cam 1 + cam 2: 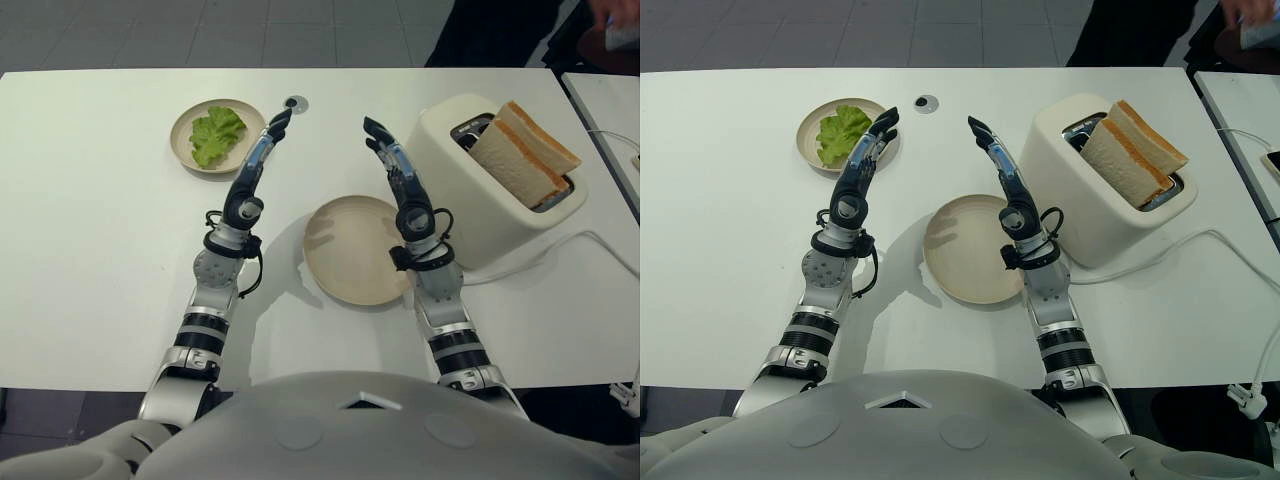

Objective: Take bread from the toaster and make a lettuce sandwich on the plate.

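Right hand (400,180) is the nearer one to the bread (525,155). It hovers over the right rim of the empty plate (335,255), fingers straight and apart, holding nothing.

The bread is two slices standing together in the toaster (480,225), just to that hand's right and slightly further out. Both slices stick well up out of the top and lean away to the right. Their flat faces and the slot run diagonally, from far-left to near-right. The right hand's fingers point forward, so the judgement is that it has to swing right and turn at the wrist to line up with the slice faces, then lift straight up out of the slot.

Left hand (258,165) is also open-fingered and empty. Its fingertips are at the right rim of the small dish (178,140), with the lettuce (217,133) just to its left, so that side suits the lettuce pick.

The plate sits between the two hands, and the toaster is just beside its right edge, so the carry from slot to plate is short.

The bench (100,250) is flat, white and matte. The toaster cable (590,236) trails off to the right, away from the transfer path. A small round grommet (294,102) sits beyond the left fingertips, out of the way.
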`<act>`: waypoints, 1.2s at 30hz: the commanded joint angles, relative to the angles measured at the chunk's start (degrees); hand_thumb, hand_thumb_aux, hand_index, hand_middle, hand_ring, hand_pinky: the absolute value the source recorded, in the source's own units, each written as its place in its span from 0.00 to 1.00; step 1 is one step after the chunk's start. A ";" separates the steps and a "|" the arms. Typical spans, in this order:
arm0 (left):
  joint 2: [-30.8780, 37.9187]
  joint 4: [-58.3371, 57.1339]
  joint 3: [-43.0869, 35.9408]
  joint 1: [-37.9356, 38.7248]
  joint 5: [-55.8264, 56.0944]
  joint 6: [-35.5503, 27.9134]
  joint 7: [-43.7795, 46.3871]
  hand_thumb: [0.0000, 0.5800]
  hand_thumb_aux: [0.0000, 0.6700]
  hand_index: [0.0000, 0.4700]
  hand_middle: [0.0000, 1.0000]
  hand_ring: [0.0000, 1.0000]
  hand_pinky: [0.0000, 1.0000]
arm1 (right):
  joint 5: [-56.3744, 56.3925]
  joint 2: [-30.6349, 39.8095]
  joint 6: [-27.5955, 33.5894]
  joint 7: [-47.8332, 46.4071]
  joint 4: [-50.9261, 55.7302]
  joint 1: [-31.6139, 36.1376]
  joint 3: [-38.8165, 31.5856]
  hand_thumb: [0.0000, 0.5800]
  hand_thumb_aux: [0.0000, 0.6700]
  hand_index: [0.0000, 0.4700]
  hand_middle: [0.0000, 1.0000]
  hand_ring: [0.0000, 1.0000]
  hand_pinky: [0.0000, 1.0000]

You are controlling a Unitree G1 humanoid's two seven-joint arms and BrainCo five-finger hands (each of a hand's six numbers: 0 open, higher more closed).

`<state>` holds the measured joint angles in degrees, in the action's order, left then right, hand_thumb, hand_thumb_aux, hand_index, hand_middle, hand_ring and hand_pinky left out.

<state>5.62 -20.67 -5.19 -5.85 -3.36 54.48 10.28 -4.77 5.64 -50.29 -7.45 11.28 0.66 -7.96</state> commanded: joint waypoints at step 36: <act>-0.62 -5.34 -0.33 -1.32 -1.77 2.30 -1.89 0.00 0.00 0.00 0.00 0.00 0.00 | 21.52 26.88 12.58 -10.43 -29.28 -15.23 30.07 0.00 0.00 0.00 0.00 0.00 0.00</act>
<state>5.42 -25.09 -5.24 -6.81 -3.97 56.64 8.81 17.89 30.83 -38.80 -17.99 -17.84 -13.84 16.89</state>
